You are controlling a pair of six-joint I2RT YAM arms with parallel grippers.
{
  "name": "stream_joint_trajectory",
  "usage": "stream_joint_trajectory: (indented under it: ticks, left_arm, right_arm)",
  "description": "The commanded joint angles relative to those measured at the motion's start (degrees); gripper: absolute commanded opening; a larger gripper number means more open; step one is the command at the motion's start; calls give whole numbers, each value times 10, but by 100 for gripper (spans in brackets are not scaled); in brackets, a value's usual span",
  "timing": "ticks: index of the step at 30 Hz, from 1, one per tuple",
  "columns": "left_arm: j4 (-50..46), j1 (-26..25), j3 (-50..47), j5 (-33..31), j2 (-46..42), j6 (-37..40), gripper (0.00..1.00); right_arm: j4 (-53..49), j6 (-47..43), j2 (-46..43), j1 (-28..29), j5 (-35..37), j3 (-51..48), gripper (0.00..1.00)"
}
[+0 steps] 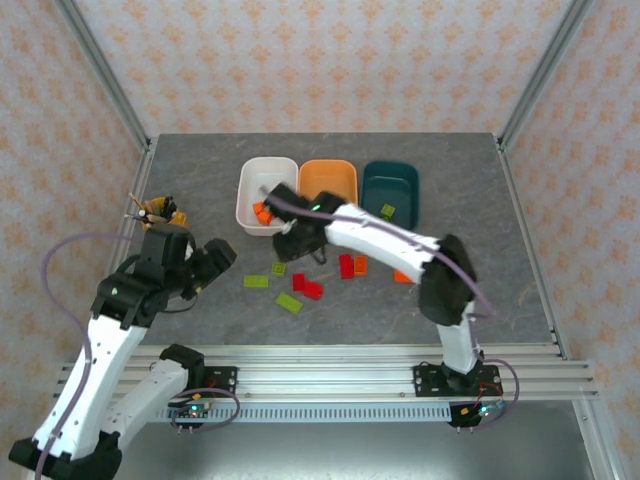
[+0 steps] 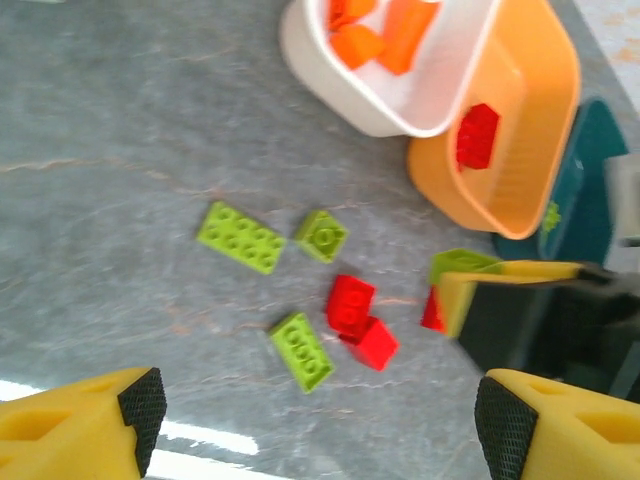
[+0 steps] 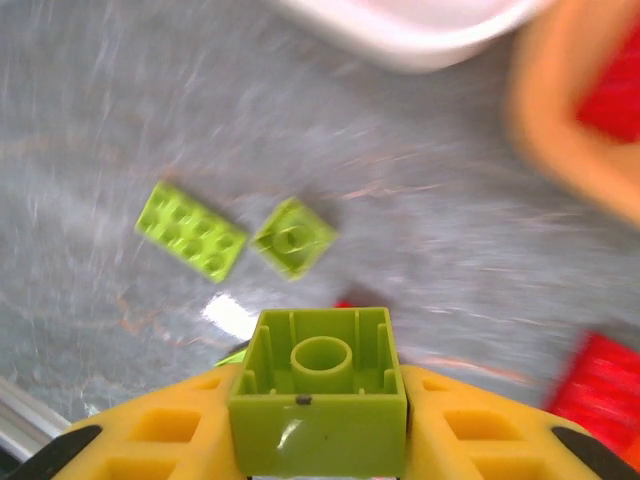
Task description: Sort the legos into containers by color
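The right claw (image 3: pixel 320 440) is closed on 1 lime brick (image 3: pixel 320 385). The brick is pinched between the claw's 2 yellow fingers, hollow underside toward the wrist camera, over the grey bench (image 3: pixel 450 230). From above, this claw (image 1: pixel 293 240) sits just in front of the white tub (image 1: pixel 243 195).

On the bench beneath it lie a long green brick (image 3: pixel 190 231) and a square green brick (image 3: pixel 293 236), near each other but apart.

The left claw (image 2: pixel 320 420) stands wide open with nothing between its pads, over the left part of the bench.

The white tub holds orange bricks (image 2: pixel 355 45). The orange tub (image 2: pixel 540 120) holds 1 red brick (image 2: pixel 478 135), and the teal tub (image 1: pixel 395 185) holds 1 small green piece (image 1: pixel 388 211).

2 loose red bricks (image 2: pixel 350 300) lie touching each other on the bench, just beside a third green brick (image 2: pixel 301 350).
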Motion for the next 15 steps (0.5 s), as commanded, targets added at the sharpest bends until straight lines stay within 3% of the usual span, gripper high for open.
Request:
stream_joint_trajectory:
  ticks: [1, 9, 15]
  left_arm:
    - [85, -25, 49, 37, 54, 31, 84]
    - [156, -110, 137, 28, 208, 43, 85]
    - [174, -128, 164, 19, 271, 42, 85]
  right_arm:
    - [-17, 35, -59, -80, 34, -44, 38]
    - [-1, 77, -65, -259, 4, -97, 38]
    - [-7, 86, 46, -300, -8, -24, 38]
